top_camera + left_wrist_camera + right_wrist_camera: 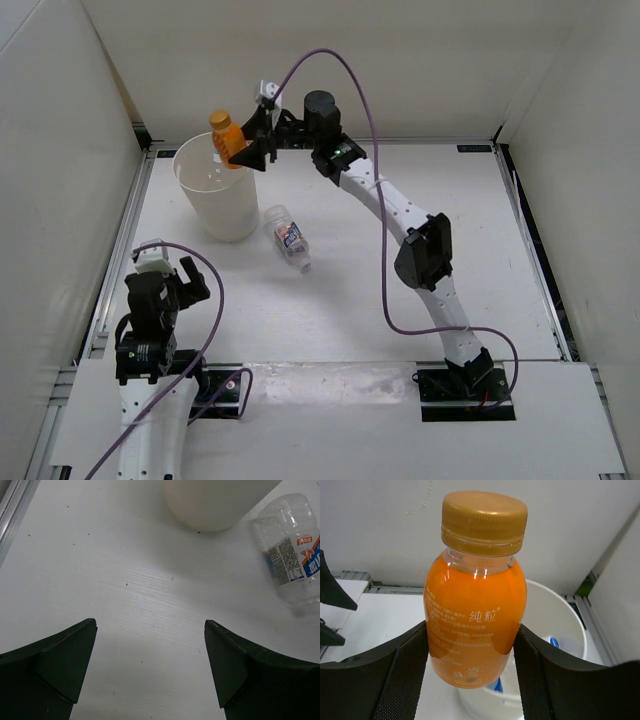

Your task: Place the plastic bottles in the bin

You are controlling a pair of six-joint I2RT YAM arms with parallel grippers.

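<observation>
My right gripper [243, 152] is shut on the short orange bottle [225, 137] and holds it upright over the far rim of the cream-white bin [214, 215]. In the right wrist view the orange bottle [474, 605] sits between both fingers, with the bin [555, 615] below; a blue-labelled bottle [559, 644] lies inside it. A clear bottle with blue, white and orange label and white cap [288, 237] lies on the table just right of the bin; it also shows in the left wrist view [295, 555]. My left gripper [172, 278] is open and empty at the near left.
White walls enclose the table on the left, back and right. A metal rail [120, 250] runs along the left edge. A purple cable [385, 280] loops beside the right arm.
</observation>
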